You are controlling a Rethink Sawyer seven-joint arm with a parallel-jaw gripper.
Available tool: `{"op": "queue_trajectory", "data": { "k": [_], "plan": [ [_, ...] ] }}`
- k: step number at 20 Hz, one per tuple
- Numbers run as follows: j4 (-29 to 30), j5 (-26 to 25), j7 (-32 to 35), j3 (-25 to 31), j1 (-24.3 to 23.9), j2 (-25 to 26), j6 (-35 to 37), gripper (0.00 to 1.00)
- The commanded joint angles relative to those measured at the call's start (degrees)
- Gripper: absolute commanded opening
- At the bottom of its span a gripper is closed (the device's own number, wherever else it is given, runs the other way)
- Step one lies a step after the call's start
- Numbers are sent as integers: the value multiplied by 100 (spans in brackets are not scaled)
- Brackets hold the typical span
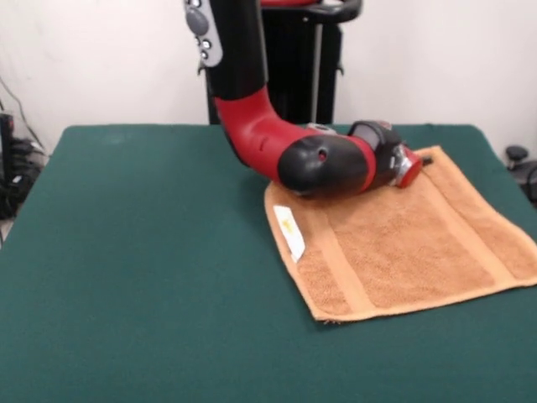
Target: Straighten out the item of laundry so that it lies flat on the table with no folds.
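Note:
The orange-tan towel [403, 243] lies on the right half of the green table [143, 252], turned at an angle, with its right corner reaching the table's right edge. Its woven bands run across it, and the white care label [289, 232] lies on its left edge. It looks mostly flat; the left edge seems doubled over near the label. The red and black arm [323, 159] comes down from above and lies low over the towel's far edge. My gripper [417, 164] is at the arm's right end, by the towel's far corner. The wrist hides it.
The black pedestal [302, 67] stands behind the table's far edge. Cables and dark gear [13, 168] sit off the table at the left. A dark object [520, 164] sits off the right far corner.

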Motion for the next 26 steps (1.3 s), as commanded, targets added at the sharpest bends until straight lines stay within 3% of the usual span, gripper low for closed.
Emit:
{"op": "queue_trajectory", "data": {
  "k": [1, 8, 12, 19, 26],
  "plan": [
    [488, 535, 320, 1046, 470, 822, -3107, 100],
    [412, 463, 465, 933, 567, 736, -2970, 100],
    [144, 132, 683, 488, 751, 531, -2262, 100],
    [-717, -1361, 934, -1145, 1289, -630, -1217, 100],
    [-2017, -2303, 1026, -1689, 1367, -1042, 173, 100]
  ]
}}
